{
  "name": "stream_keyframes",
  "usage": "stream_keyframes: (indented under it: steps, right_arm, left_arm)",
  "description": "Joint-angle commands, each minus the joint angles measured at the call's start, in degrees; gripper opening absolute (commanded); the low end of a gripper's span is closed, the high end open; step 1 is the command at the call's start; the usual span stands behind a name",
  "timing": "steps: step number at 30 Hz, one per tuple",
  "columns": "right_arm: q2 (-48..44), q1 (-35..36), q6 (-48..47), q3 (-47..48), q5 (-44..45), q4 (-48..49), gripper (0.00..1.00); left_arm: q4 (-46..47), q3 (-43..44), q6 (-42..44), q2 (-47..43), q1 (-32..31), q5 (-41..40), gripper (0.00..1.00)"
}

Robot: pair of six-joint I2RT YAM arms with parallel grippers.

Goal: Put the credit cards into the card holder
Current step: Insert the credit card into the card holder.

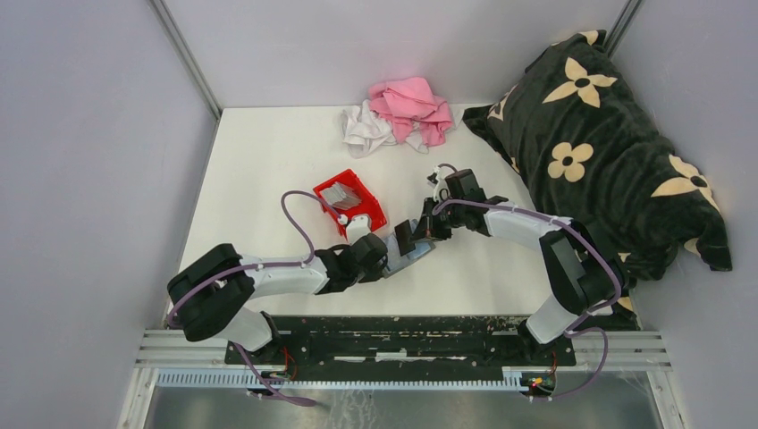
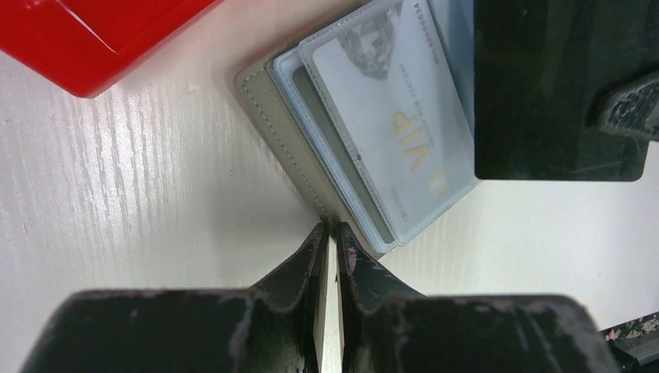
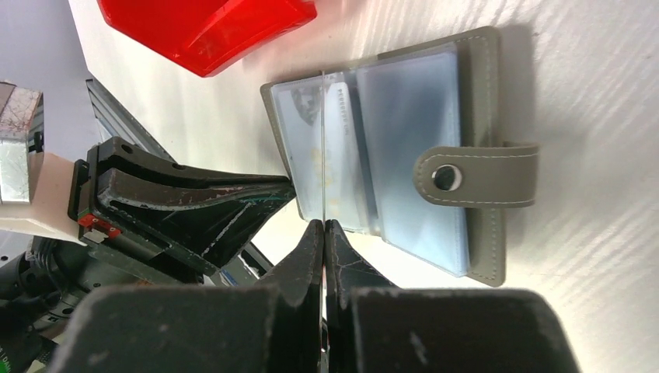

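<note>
While the left hand (image 2: 330, 233) pinches the card holder (image 3: 482, 101), the right hand (image 3: 322, 225) clamps an upright black card over it.

Left claw (image 2: 328, 233), right claw (image 3: 322, 227) pinched.

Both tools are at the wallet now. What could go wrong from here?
The right tool pinches a black card above the open grey card holder; pushing could bend it or drag the holder. The left tool, shut, pins only its edge and may slip. The red plastic bin sits close enough to bump.
</note>
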Motion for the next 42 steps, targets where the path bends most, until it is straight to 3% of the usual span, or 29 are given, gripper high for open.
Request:
stream_keyframes:
  steps: [1,42]
  right_arm:
    - [-0.8,-0.9,-2.3,2.0,0.4,0.0,0.01]
    - [3.9,-2.3,-4.1,-0.5,0.6,3.6,0.01]
  left_arm:
    - [-13.9,-3.8,-0.8,3.8,-0.7,1.3,0.16]
    - [-16.3,-3.1,-0.4,6.4,0.2,1.1,0.14]
